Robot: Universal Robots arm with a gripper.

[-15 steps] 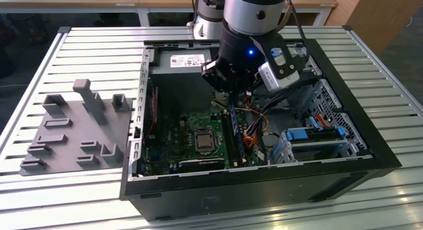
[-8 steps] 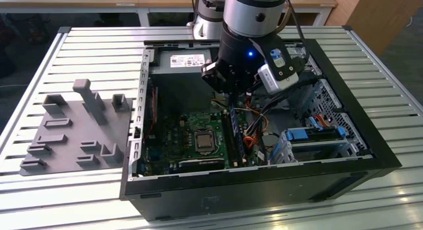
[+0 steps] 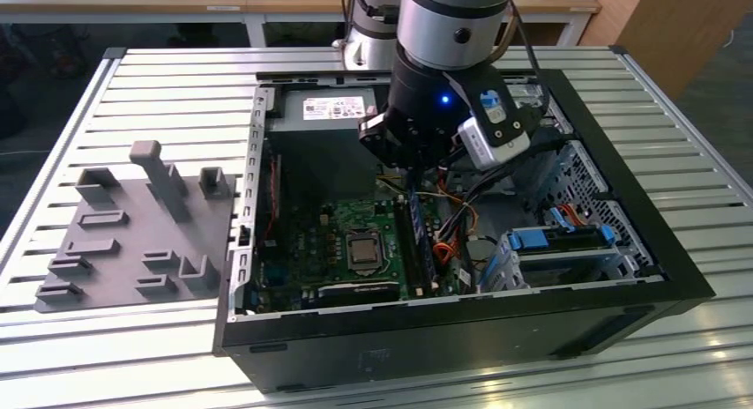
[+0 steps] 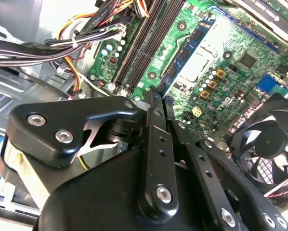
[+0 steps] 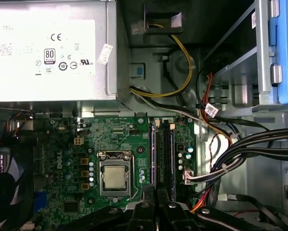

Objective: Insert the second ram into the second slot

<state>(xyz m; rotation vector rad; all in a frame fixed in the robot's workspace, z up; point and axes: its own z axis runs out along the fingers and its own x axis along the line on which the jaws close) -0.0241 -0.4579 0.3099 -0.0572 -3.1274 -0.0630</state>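
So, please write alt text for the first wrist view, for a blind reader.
The black gripper hangs over the memory slots of a green motherboard, next to the processor, inside an open computer case. A silver power supply and cable bundles lie beside the board.

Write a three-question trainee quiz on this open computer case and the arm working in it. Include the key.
1. True or false: the gripper is open and holds nothing.
2. What lies on the table at the exterior view's left of the computer case? A) grey fixture plate B) keyboard C) monitor
3. Fill in: the second ram runs roughly parallel to the memory ____.
Key: 1 false, it is shut on the second ram; 2 A; 3 slots.
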